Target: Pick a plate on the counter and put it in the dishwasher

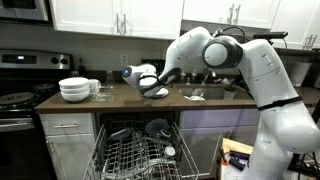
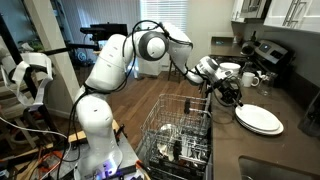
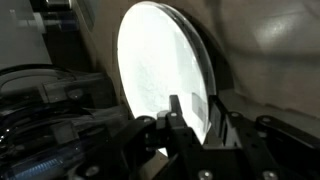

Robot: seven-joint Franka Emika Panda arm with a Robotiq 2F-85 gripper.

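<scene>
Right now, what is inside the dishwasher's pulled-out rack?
The dishwasher rack holds dark round dishes and a small white item, seen in an exterior view. Whatever lies lower among the prongs is covered by wire and dishes.

Legible text, all views: none.
Text on plate (image 3: 155, 80): the face is washed out to plain white in the wrist view, so nothing is readable.
Text on stove (image 1: 20, 62): any marks on the back panel are too small to read.
Text on robot arm (image 2: 105, 70): the white casing is too small and blurred to read any marking.
Text on dishwasher (image 1: 128, 155): the racks and their contents are too small to read any marking.
</scene>
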